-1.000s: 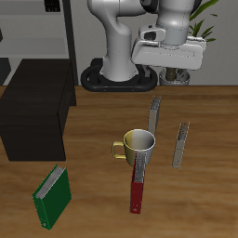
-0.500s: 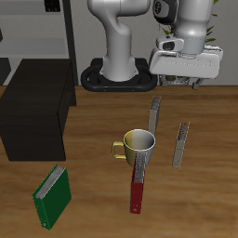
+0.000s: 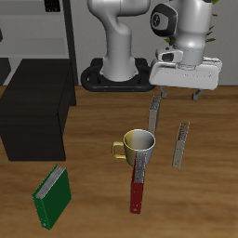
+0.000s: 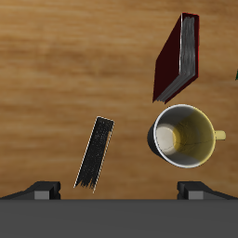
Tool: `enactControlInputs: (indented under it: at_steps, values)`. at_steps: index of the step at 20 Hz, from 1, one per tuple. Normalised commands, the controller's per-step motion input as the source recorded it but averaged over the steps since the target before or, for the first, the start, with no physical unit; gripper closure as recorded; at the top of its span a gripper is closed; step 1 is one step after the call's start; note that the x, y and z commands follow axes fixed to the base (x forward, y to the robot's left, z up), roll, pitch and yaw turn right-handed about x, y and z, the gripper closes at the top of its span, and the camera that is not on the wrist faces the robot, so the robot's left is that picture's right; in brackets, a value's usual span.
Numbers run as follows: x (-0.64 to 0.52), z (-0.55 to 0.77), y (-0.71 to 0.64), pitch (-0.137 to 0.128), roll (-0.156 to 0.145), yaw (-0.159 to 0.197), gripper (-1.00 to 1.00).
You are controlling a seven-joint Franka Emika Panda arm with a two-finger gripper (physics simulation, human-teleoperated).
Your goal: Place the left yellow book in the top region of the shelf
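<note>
The fingers are spread wide apart and hold nothing. They hang in the air, well above the desk. The left yellow book stands on its thin edge on the desk, lower than the fingers and a bit nearer the desk's front edge. In the view from the hand, the book shows as a thin dark strip out ahead of the open fingers, not yet between them. Its long side runs mostly from the back of the desk to the front, with a small slant. I think the hand must come forward and down, so that one finger goes on each flat side of the book. The other yellow book stands near, farther back, so the hand must not pick that one. A yellow mug sits beside the book, and a red book lies just in front of the mug. A green book lies well apart, close to the front edge. The shelf is the big black box across the desk, far from the book. Its flat top looks bare. The desk is brown wood.
</note>
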Motion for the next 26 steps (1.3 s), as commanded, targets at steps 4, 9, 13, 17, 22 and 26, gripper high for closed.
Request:
enactControlInputs:
  at_steps: [4, 9, 13, 17, 22, 26]
  values:
    - [0.07, -0.30, 0.00, 0.022, 0.027, -0.061, -1.00]
    - [0.03, -0.42, 0.09, 0.021, 0.029, -0.038, -1.00]
    - [0.04, -0.22, 0.08, 0.003, 0.037, -0.034, -1.00]
    - [0.03, -0.23, 0.17, 0.015, 0.044, -0.013, -1.00]
    - [0.05, -0.17, 0.04, 0.013, 0.011, -0.010, -1.00]
    - [0.09, -0.23, 0.02, 0.035, 0.005, -0.013, -1.00]
